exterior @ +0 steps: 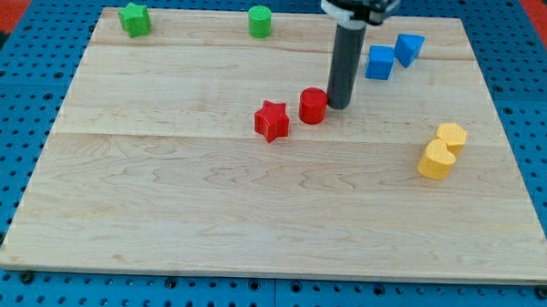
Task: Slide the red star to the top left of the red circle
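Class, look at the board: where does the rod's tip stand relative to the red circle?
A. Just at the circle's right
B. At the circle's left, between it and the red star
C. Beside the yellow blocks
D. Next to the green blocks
A: my tip stands close against the right side of the red circle, while the red star lies at the circle's lower left.

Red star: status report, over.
My tip at red circle's right side. Red star sits lower left of circle, not yet placed. Path clear.
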`<move>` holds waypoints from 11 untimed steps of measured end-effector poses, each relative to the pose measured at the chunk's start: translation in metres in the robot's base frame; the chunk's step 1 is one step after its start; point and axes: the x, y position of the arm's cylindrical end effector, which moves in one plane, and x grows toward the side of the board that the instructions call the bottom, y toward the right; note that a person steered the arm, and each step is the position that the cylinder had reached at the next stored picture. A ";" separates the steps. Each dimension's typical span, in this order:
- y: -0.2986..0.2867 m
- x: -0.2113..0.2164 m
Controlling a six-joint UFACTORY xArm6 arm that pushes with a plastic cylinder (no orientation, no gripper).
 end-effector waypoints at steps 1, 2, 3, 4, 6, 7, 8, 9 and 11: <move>-0.019 0.041; -0.082 0.093; -0.154 0.100; -0.181 0.100; -0.201 0.082; -0.201 0.073; -0.200 0.075; -0.191 0.075; -0.106 0.056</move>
